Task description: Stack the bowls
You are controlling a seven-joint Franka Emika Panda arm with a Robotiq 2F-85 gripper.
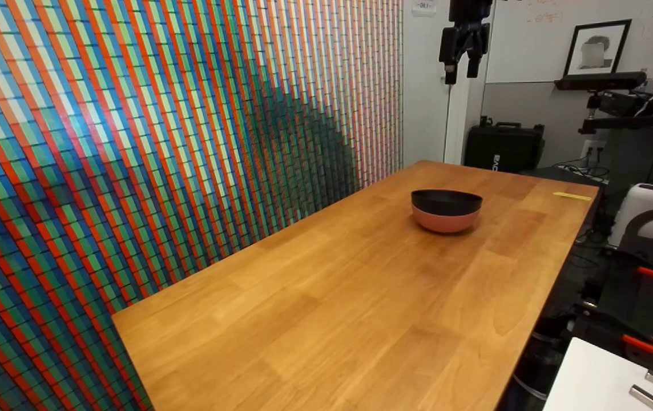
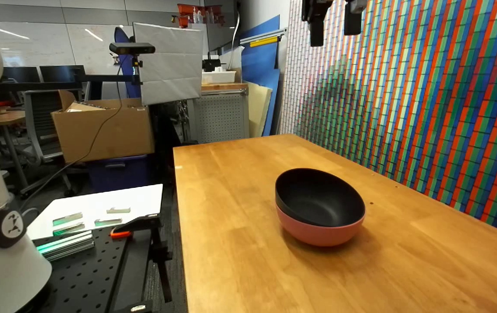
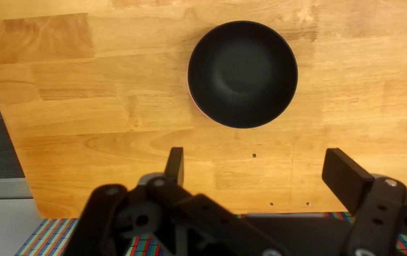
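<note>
The glossy black bowl (image 1: pixel 446 202) sits inside the salmon-red bowl (image 1: pixel 445 221) on the wooden table. In an exterior view the black bowl (image 2: pixel 320 198) sits slightly tilted, its rim standing above the pink bowl (image 2: pixel 320 232). In the wrist view the black bowl (image 3: pixel 242 74) covers nearly all of the pink one, with only a thin pink edge at its lower left. My gripper (image 3: pixel 254 156) is open with nothing between its fingers. It hangs high above the table, apart from the bowls, in both exterior views (image 1: pixel 462 74) (image 2: pixel 334 35).
The wooden table (image 1: pixel 303 319) runs along a colourful striped wall (image 1: pixel 189 142). A yellow strip (image 1: pixel 572 196) lies near a table corner. A white board with metal pieces (image 2: pixel 101 208) and a black perforated base plate (image 2: pixel 87 274) stand beside the table.
</note>
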